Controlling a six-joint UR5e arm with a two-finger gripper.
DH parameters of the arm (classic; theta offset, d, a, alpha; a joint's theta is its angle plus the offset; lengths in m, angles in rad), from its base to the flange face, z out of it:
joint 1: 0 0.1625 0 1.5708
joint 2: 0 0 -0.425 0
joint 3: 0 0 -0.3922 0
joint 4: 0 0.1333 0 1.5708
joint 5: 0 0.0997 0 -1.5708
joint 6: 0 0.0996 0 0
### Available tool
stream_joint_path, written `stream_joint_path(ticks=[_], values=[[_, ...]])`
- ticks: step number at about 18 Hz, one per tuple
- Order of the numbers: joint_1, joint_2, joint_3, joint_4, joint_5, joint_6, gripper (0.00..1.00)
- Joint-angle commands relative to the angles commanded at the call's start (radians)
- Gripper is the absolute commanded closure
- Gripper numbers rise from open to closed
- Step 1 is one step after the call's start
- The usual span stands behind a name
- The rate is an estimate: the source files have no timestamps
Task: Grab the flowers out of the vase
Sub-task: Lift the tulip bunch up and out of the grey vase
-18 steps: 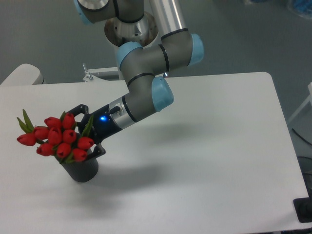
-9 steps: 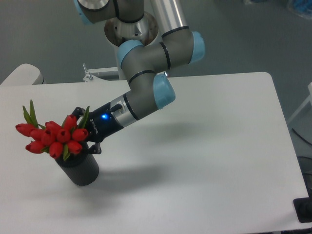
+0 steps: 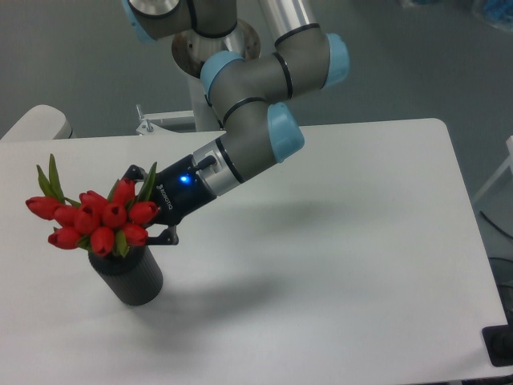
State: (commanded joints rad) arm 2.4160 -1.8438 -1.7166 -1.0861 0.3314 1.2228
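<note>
White table, filling most of view, w/ grey floor beyond. UR5e arm, grey w/ blue joint caps, reaching down-left from base at top centre toward table's left side. Vase, dark ribbed cylinder, upright near left-front of table. Flowers, red tulip buds w/ green leaves, bunched directly above vase rim and leaning left; stems hidden behind buds, so seated or partly lifted: cannot tell. Gripper, black body w/ blue status light, approaching from right at shallow tilt; fingers bracketing right side of bunch at about rim height, one above and one below; pinching stems or merely straddling them: cannot tell, contact point masked by buds and leaves. Judged stage: grasp/early extraction, flowers not yet clear of vase. Risks, as judgement: (1) lift w/ sideways pull, stems dragging on rim, tipping or sliding light vase toward table edge; (2) grip catching only some stems, rest falling back or scattering; (3) excess squeeze crushing thin stems; (4) lower finger, close to rim, snagging vase and lifting it w/ bunch. Mitigation: near-vertical withdrawal, slow, until stem ends clear rim.
</note>
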Motion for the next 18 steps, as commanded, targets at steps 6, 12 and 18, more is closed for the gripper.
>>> stream_joint_path(ticks=[6, 12, 18], values=[[0.005, 0.000, 0.034, 0.000, -0.047, -0.123, 0.96], [0.032, 0.012, 0.060, 0.000, -0.083, -0.210, 0.96], [0.061, 0.012, 0.143, 0.000, -0.110, -0.330, 0.96]])
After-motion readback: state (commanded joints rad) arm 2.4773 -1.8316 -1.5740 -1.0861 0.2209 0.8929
